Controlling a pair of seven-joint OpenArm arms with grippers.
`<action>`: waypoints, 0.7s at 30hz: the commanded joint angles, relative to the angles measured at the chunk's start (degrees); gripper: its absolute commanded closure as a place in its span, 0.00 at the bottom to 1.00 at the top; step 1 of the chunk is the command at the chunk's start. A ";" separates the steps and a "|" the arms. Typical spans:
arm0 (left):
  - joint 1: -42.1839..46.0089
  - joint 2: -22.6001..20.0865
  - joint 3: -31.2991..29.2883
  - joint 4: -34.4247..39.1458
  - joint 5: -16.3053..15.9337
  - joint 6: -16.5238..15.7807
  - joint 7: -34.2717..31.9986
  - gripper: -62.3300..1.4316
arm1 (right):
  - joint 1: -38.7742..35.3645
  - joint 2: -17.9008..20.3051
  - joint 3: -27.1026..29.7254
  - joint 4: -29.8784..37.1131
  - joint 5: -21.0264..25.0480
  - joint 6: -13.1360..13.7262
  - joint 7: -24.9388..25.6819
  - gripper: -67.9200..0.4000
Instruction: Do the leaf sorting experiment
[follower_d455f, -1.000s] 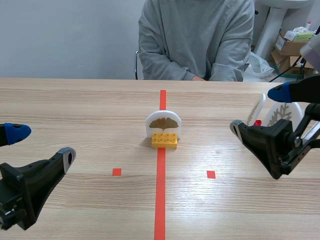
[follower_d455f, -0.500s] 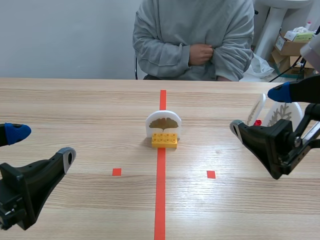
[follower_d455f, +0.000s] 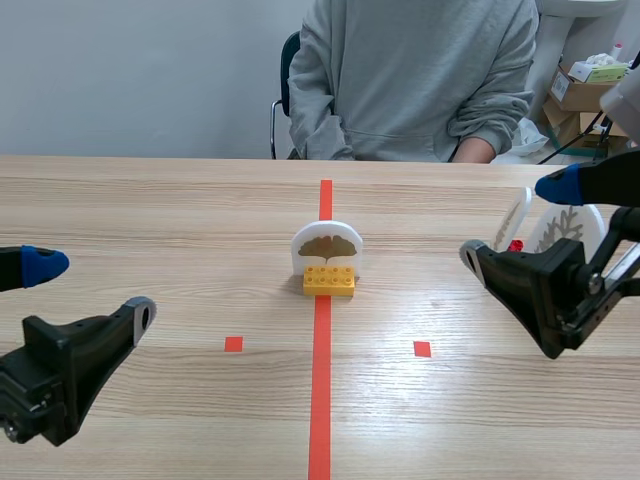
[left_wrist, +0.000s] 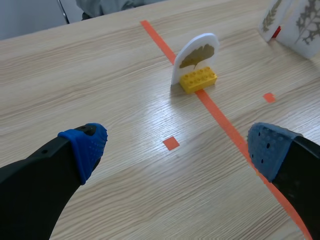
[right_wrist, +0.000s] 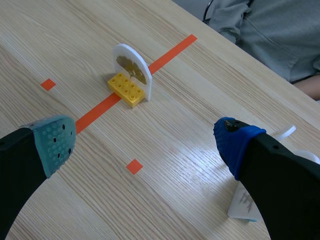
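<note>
At the bench (follower_d455f: 150, 210) centre, on the orange-red tape line, a white arched card bearing a golden fan-shaped leaf (follower_d455f: 327, 240) stands upright in a yellow studded toy brick (follower_d455f: 329, 280). The left gripper (follower_d455f: 90, 290) sits near the near left corner with its fingers spread wide, holding nothing. The right gripper (follower_d455f: 513, 221) sits by the right edge, also spread and holding nothing. It partly hides two more white leaf-printed cards (follower_d455f: 568, 228) standing behind it. Both grippers are well apart from the central card. A person in a grey sweatshirt (follower_d455f: 420, 80) sits at the far edge. Cardboard boxes (follower_d455f: 590, 85) lie beyond the far right corner.
</note>
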 joint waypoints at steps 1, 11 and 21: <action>-2.36 -0.04 0.35 -0.24 1.57 -1.55 -0.46 0.03 | 0.79 0.90 0.04 -0.33 0.76 -0.33 0.42 0.17; -28.20 -4.28 14.43 -22.91 10.16 -10.21 -0.83 0.03 | 0.79 0.90 0.04 -0.33 0.76 -0.33 0.04 0.17; -55.63 -1.44 34.10 -48.41 17.14 -10.60 -6.27 0.03 | 0.79 0.87 0.04 -0.33 0.59 -0.33 -0.63 0.17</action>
